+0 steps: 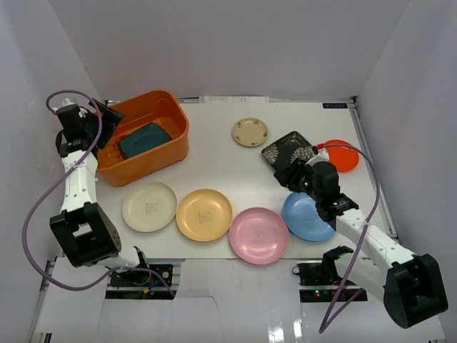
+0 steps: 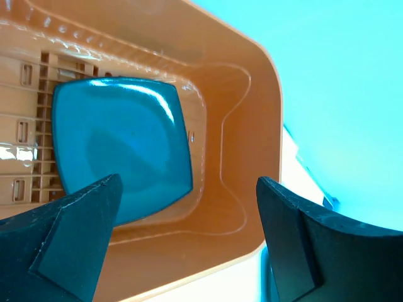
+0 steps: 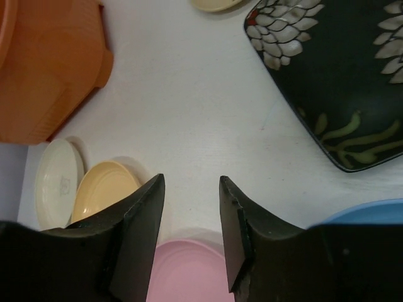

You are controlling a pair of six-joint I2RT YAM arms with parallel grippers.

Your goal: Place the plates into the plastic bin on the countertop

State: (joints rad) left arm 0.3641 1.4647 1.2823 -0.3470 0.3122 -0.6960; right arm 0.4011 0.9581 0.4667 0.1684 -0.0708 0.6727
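The orange plastic bin (image 1: 180,140) stands at the back left of the white countertop (image 1: 214,161) and holds the square dark teal plate (image 1: 145,139). My left gripper (image 1: 107,120) hangs open and empty over the bin's left end; its wrist view shows the teal plate (image 2: 119,148) on the slotted base, below the gripper (image 2: 189,182). The cream (image 1: 149,206), yellow (image 1: 204,214), pink (image 1: 259,235) and blue (image 1: 305,218) plates lie in a front row. My right gripper (image 1: 291,176) is closing and empty between the blue plate and the black floral plate (image 1: 288,148).
The small beige plate (image 1: 250,132) lies at the back middle, and the orange-red plate (image 1: 343,155) at the right behind the right arm's cable. White walls enclose the table on three sides. The right wrist view shows the pink plate (image 3: 189,274) below the gripper (image 3: 192,182).
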